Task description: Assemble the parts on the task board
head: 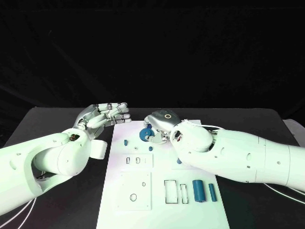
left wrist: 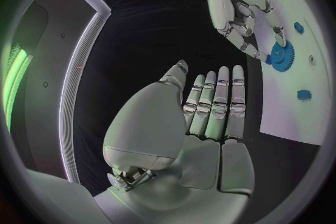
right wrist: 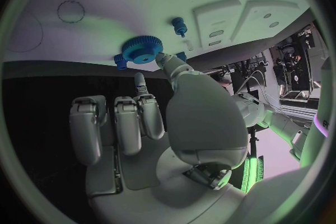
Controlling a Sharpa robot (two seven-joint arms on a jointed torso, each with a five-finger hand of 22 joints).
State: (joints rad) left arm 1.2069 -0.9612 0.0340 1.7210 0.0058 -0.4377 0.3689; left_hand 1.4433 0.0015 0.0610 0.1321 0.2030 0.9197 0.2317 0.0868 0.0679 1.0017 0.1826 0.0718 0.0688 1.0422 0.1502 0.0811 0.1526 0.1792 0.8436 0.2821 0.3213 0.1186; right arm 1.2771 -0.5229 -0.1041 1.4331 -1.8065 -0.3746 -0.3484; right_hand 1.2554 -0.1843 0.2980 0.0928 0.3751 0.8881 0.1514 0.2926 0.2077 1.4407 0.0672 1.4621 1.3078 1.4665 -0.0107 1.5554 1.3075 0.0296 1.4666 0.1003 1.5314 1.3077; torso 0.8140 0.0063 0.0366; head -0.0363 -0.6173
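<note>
The white task board runs up the frame's centre, its upper end hidden behind the right hand, whose fingertips touch a blue gear there. At upper left the left hand hovers flat, fingers pressed together, empty. Two blue cylinders lie lower right; a small blue peg stands near the gear.

The right hand reaches over the white task board. Its fingers touch the blue gear; a blue peg stands nearby on the board.
</note>
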